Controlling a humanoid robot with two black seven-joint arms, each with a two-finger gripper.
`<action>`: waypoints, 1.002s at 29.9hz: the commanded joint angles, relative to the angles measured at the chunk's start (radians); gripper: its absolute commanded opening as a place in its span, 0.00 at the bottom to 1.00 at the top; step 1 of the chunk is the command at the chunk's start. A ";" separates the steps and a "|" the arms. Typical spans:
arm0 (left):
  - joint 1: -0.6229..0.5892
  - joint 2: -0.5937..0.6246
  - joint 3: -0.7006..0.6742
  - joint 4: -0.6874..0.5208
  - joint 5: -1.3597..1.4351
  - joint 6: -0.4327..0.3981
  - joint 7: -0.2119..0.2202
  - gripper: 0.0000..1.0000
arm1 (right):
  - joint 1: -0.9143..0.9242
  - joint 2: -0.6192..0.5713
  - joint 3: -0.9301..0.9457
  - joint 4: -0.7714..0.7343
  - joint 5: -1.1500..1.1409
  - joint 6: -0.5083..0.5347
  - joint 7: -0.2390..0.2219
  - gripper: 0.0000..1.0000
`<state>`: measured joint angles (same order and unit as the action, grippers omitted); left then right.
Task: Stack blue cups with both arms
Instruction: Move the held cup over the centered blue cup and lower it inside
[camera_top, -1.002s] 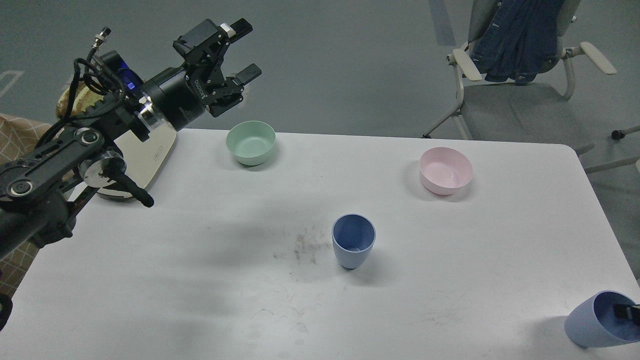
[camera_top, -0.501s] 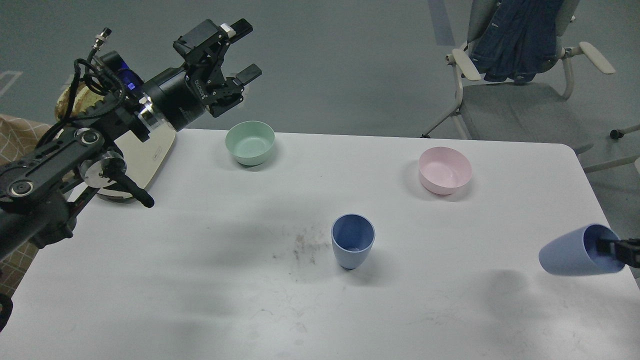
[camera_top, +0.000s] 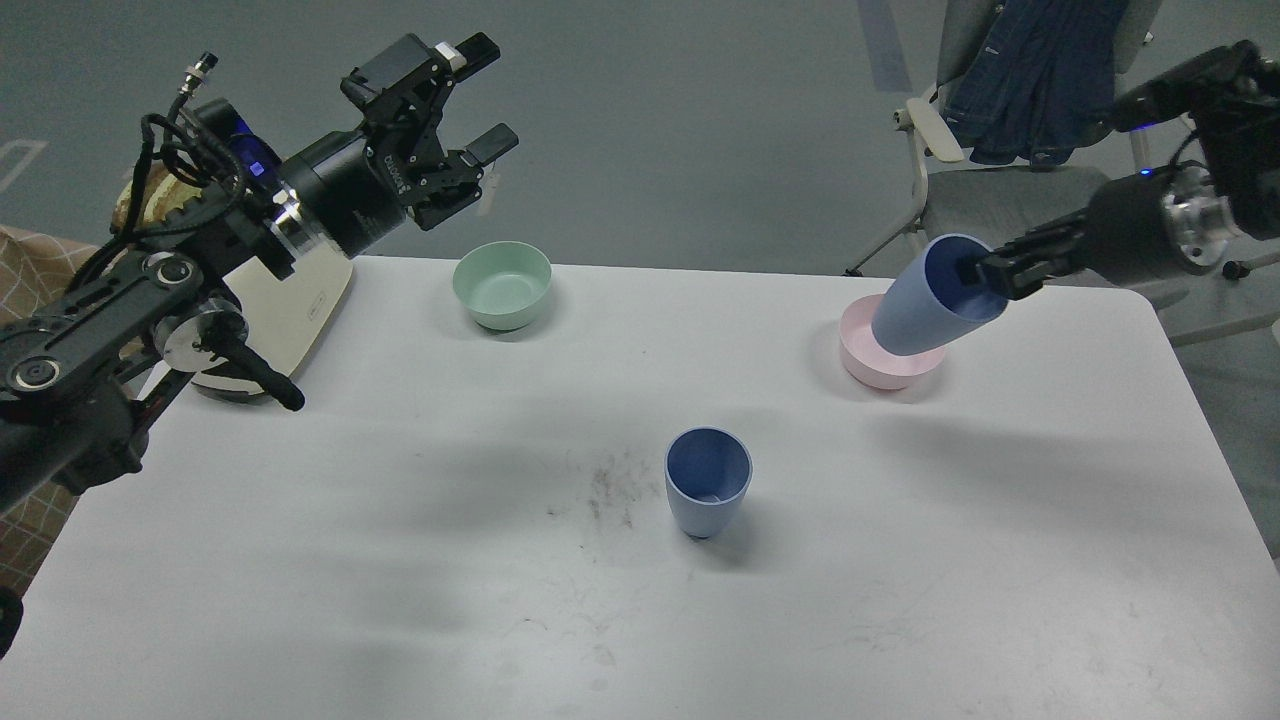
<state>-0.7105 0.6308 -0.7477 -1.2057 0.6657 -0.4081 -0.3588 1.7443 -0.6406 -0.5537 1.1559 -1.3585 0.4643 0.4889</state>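
Note:
One blue cup (camera_top: 707, 483) stands upright on the white table (camera_top: 400, 560), near its middle. My right gripper (camera_top: 985, 272) is shut on the rim of the second blue cup (camera_top: 930, 300) and holds it in the air, tilted with its mouth up and to the right, in front of the pink bowl (camera_top: 880, 362). My left gripper (camera_top: 482, 95) is open and empty, raised beyond the table's far left edge, above and left of the mint-green bowl (camera_top: 502, 285).
A cream board (camera_top: 290, 310) lies under my left arm at the table's left edge. A grey chair (camera_top: 1020, 200) with a blue jacket stands behind the table at the right. A dirty smudge (camera_top: 610, 490) marks the table left of the standing cup.
My right arm has lifted the held cup from the table's lower right corner up and left to over the pink bowl. My left arm has barely moved.

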 joint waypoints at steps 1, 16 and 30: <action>0.000 -0.002 -0.002 0.000 0.000 0.000 0.000 0.96 | 0.046 0.110 -0.060 0.018 0.030 -0.003 0.000 0.00; 0.000 -0.002 -0.002 0.000 0.000 0.000 0.001 0.96 | 0.130 0.393 -0.066 0.014 0.153 -0.001 0.000 0.00; 0.000 -0.002 -0.002 0.000 0.000 0.000 0.000 0.96 | 0.173 0.420 -0.141 0.053 0.147 0.002 0.000 0.00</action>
<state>-0.7105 0.6288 -0.7500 -1.2057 0.6657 -0.4081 -0.3574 1.9160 -0.2217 -0.6878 1.1948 -1.2127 0.4676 0.4887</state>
